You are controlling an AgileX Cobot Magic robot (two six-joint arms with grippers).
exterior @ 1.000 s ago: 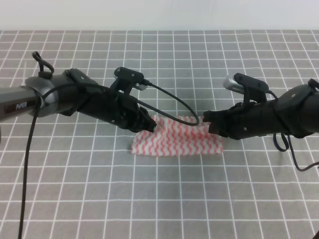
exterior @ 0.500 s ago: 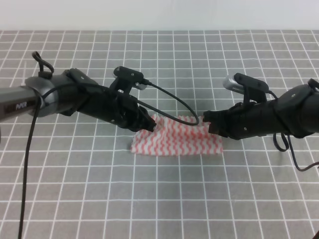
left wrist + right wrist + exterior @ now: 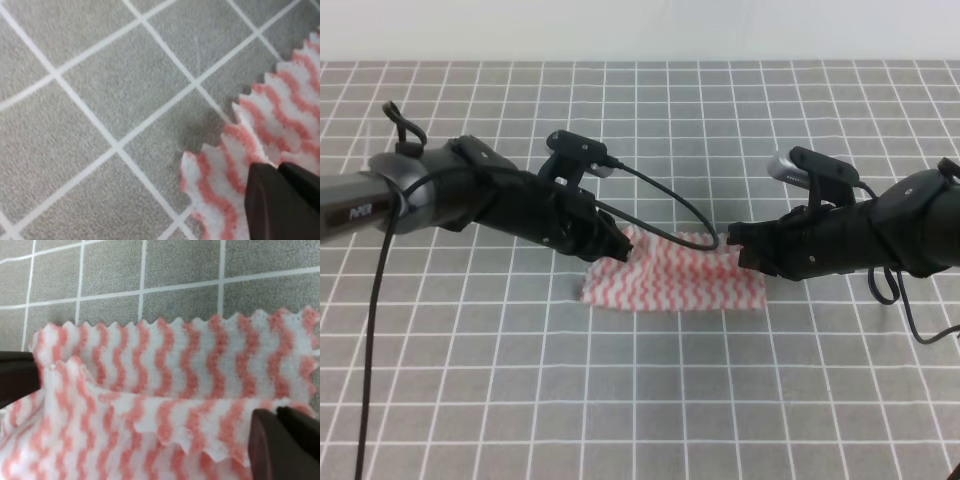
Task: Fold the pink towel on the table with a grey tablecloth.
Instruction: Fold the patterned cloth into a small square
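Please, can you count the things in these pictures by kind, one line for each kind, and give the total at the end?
Pink towel: 1
Table with grey tablecloth: 1
Grippers: 2, the left gripper and the right gripper, each shut on a far corner of the towel
Total: 4

Plain pale wall (image 3: 640,30) along far edge of view; even, soft light, no hard shadows.

grey grid tablecloth table (image 3: 470,380), pink towel (image 3: 670,285) lying mid-table, rear edge lifted
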